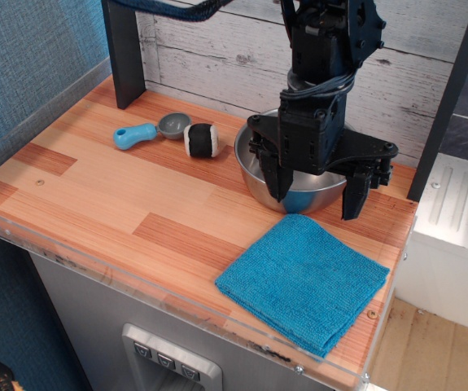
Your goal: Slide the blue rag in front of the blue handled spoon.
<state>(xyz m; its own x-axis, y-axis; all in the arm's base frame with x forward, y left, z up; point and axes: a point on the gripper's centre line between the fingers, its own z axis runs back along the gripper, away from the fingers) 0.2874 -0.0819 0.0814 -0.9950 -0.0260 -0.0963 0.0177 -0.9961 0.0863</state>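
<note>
Bunching is what we are risking, since our black gripper [316,201] is hovering with fingers spread wide above the folded bright-blue terry rag [304,279] at the front right, far from the light-blue plastic-handled spoon [149,131].

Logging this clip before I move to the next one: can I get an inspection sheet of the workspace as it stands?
Surface: wooden tabletop, clear edge strip in front.
Job's things: blue rag flat at front right; blue handled spoon at back left, far apart.
Clutter: black-and-white roll beside the spoon; steel bowl.
Grippers: gripper open, empty, above the rag.
Cables: dark cable bundle at top.
Surroundings: plank wall, blue wall at left.
</note>
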